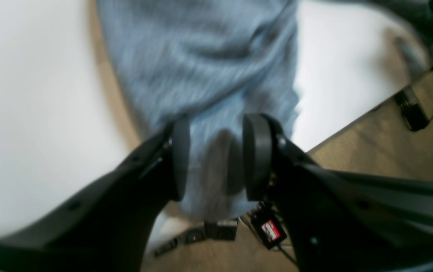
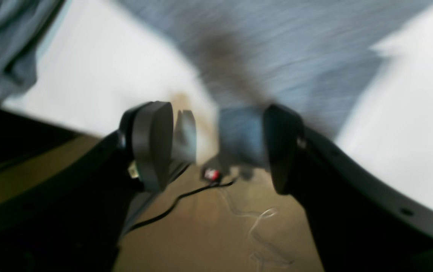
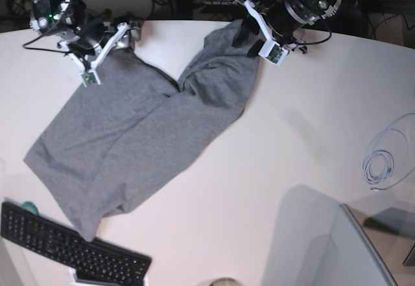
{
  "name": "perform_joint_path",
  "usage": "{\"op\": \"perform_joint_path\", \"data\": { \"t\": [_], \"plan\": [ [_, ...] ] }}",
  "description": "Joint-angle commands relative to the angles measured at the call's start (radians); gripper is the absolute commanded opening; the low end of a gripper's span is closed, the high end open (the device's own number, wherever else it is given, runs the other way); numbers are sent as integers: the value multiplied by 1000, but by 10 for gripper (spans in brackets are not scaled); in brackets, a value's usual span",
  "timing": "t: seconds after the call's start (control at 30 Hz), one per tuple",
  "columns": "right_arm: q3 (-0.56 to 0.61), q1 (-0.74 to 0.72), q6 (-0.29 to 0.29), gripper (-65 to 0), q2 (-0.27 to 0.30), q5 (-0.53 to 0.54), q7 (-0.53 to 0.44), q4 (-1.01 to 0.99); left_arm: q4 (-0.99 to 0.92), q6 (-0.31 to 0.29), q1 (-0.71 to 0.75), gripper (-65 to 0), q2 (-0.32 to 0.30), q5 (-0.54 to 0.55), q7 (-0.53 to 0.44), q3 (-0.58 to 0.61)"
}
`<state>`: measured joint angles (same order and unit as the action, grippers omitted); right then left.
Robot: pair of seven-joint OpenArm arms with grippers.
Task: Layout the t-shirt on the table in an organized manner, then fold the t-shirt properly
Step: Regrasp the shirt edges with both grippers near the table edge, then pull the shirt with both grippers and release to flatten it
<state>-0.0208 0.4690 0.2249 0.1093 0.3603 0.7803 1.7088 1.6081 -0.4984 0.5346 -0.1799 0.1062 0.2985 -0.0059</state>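
The grey t-shirt lies spread on the white table, running from the far edge down to the near left, with a fold ridge through its middle. My left gripper is at the shirt's far right corner. In the left wrist view its jaws stand apart, with the t-shirt cloth loose between the pads. My right gripper is at the shirt's far left corner. Its jaws are wide open, and a shirt edge sits beside one pad.
A black keyboard lies at the near left edge, just below the shirt's hem. A coiled white cable rests at the right. A grey slanted panel fills the near right corner. Floor with cables shows past the far table edge.
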Motion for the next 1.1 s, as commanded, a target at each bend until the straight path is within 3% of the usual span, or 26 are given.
{"op": "perform_joint_path", "data": {
  "t": [0.0,0.2,0.27,0.33,0.37,0.43,0.6,0.73,0.87,0.93,1.07],
  "plan": [
    [-1,-16,0,-285,8,4,-11,-5,5,-7,3,-420,-2,11,-23,-3],
    [-1,-39,1,-317,8,4,-12,-69,-47,-6,-8,-431,0,8,-25,-15],
    [-5,-39,6,-440,10,4,-12,-65,-78,-6,-24,-492,0,8,-26,-16],
    [-5,-39,6,-624,10,4,-12,-59,-105,-6,-51,-650,0,8,-26,-16],
    [-6,-39,6,-650,10,4,-11,-56,-114,-4,-60,-650,0,10,-26,-19],
    [-6,-37,6,-626,13,4,-6,-28,-107,14,-78,-650,0,8,-22,-39],
    [-6,-14,6,-647,17,4,63,124,45,42,-84,-650,-5,8,-12,-118],
    [-6,-16,6,-647,20,4,187,277,231,37,-87,-650,-7,7,136,-213],
    [-5,-79,8,-647,59,4,276,323,350,37,-150,-650,-16,7,255,-271],
    [-6,-143,8,-647,99,6,319,322,347,37,-230,-650,-48,10,295,-271],
    [-6,-319,8,-647,166,6,351,271,291,37,-423,-650,-48,7,380,-268]
  ]
}}
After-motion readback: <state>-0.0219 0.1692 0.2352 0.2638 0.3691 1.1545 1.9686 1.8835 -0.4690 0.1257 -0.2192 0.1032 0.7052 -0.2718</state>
